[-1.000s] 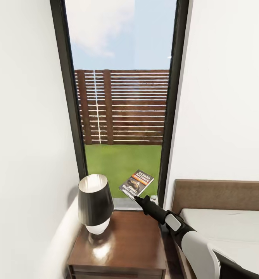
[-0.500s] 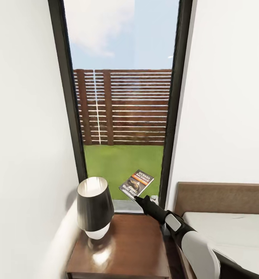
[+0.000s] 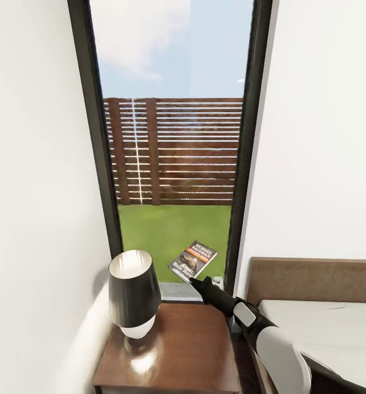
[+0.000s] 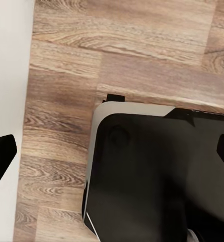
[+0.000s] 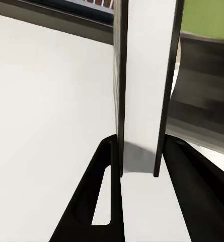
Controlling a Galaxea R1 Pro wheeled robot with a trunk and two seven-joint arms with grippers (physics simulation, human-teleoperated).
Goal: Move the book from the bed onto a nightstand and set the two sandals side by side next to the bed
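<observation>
My left gripper [image 4: 112,151] points down at the wooden floor [image 4: 66,65], with a dark part of my own body below it. Its two black fingertips [image 4: 1,154] sit far apart at the picture's edges, with nothing between them.

My right gripper [image 3: 196,282] is pinching the book [image 3: 193,259]. In the right wrist view the two black fingers [image 5: 99,201] press on both sides of the book's white page edge [image 5: 144,75]. I hold it only by its near corner, up in the air. It floats above the back edge of the nightstand [image 3: 172,345], in front of the tall window [image 3: 172,142].

What could go wrong? I think the book could slip, because my hold is small and right at the corner. If I let go from this high, it might bounce off the shiny top or fall behind it by the window. The lamp [image 3: 132,293] stands on the left part of the nightstand. If I swing the book that way, I could knock it over. The bed [image 3: 320,323] is on the right, touching nothing I hold.

The cover has an orange band and white letters. They are too small for me to read for sure.

Far away are green grass [image 3: 172,230] and a brown fence [image 3: 172,150].
</observation>
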